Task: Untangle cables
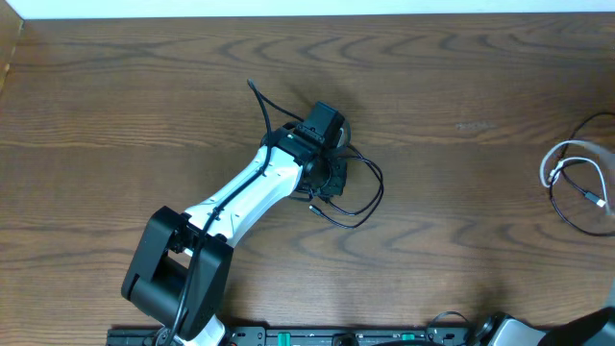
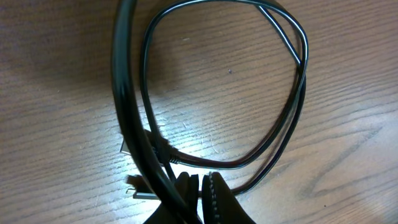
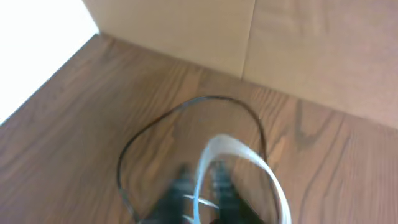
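A thin black cable (image 1: 360, 197) lies looped on the wooden table, with a plug end (image 1: 313, 205). My left gripper (image 1: 325, 163) is a little above this loop. In the left wrist view its jaws (image 2: 202, 193) are almost closed, and the black cable (image 2: 292, 112) and its metal plug (image 2: 140, 186) run in at the fingertips. A white cable (image 1: 559, 159) and another black cable (image 1: 577, 207) lie looped together at the far right. The right wrist view is blurred. There my right gripper (image 3: 200, 183) has its fingers apart, with the white cable (image 3: 242, 152) between them and a black loop (image 3: 186, 115) around.
The arm's own thick black wire (image 2: 127, 99) crosses the left wrist view. A cardboard wall (image 3: 261, 37) stands behind the table in the right wrist view. The right arm's base (image 1: 596, 327) shows at the bottom right edge of the overhead view.
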